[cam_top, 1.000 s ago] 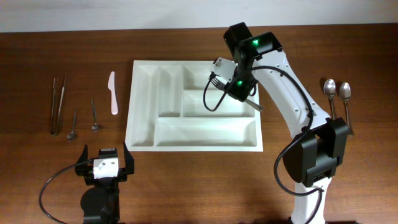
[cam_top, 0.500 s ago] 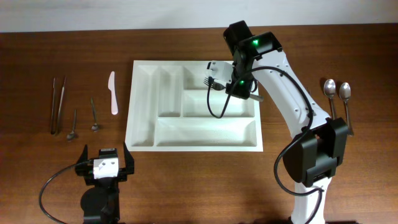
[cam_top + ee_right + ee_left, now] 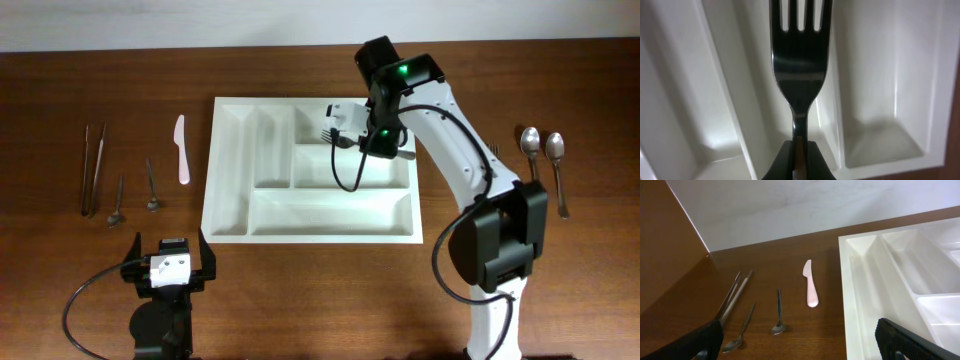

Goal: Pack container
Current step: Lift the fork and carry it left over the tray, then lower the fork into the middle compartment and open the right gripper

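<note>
Needed fork [image 3: 799,75] lined up along one long slot and lowered close before letting go; hung over a slot, between dividers. Found right pincer [image 3: 797,159] clamped narrow on fork handle, above far part of tray [image 3: 230,205] mid-worktop [image 3: 80,290]. Saw left pincer [image 3: 168,255] spread wide, empty.

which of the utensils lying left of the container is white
The knife, nearest the container; the two small spoons and the long tongs farther left are grey metal.
</note>
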Robot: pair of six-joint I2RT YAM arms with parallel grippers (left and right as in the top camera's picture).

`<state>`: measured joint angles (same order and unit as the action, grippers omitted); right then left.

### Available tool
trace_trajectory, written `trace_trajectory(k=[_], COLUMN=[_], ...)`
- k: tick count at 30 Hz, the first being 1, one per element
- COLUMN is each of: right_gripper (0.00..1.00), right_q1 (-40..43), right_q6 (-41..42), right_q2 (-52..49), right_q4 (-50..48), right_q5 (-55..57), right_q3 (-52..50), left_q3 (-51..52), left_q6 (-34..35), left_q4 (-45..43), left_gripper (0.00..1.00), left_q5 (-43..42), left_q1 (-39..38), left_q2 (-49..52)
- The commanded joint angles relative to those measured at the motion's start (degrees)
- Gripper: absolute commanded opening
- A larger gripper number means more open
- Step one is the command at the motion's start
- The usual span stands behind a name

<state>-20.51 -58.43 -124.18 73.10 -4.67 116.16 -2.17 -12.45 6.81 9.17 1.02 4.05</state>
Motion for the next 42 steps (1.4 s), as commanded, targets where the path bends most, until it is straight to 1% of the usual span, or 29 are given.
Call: trace_trajectory(k=[1, 8, 14, 19, 21, 26, 34, 39, 41, 42], right_gripper=[0.04, 0.05, 0.06, 0.06, 0.06, 0.06, 0.06, 0.04, 0.06, 0.09], right_q1=[-0.1, -0.1, -0.5, -1.3, -1.8, -2.3, -2.3, -2.3, -2.3, -2.3], right_q6=[-1.4, -2.7, -2.9, -6.2, -7.4, -7.4, -7.6, -7.6, -7.6, -7.6], right_q2=[-1.6, -3.6, -3.8, -3.8, -3.8, -3.8, -3.8, -3.8, -3.8, -3.8], right_q4=[-0.5, -1.0, -0.9, -1.0, -1.6, -3.8, -8.7, -10.1, -10.4, -10.4], right_q5=[-1.6, -2.0, -5.3, -5.3, -5.3, -5.5, -5.4, -5.4, -5.2, -5.2], right_q3=[0.9, 0.7, 0.7, -0.5, -1.7, -3.7, -10.6, -11.6, -11.6, -11.6], left_q3=[0.3, 0.3, 0.3, 0.3, 0.3, 0.3, 0.3, 0.3, 0.3, 0.3], left_q6=[-0.5, -0.5, -0.5, -0.5, -0.5, -0.5, -0.5, -0.5, -0.5, -0.5], left_q4=[-0.2, -0.2, -0.2, -0.2, -0.2, -0.2, -0.2, -0.2, -0.2, -0.2], left_gripper=[0.99, 0.99, 0.99, 0.99, 0.99, 0.99, 0.99, 0.99, 0.99, 0.99], left_q5=[-0.6, -0.6, -0.6, -0.6, -0.6, -0.6, -0.6, -0.6, -0.6, -0.6], left_q1=[-0.3, -0.3, -0.3, -0.3, -0.3, -0.3, -0.3, -0.3, -0.3, -0.3], left_q2=[-0.5, -0.5, -0.5, -0.5, -0.5, -0.5, -0.5, -0.5, -0.5, -0.5])
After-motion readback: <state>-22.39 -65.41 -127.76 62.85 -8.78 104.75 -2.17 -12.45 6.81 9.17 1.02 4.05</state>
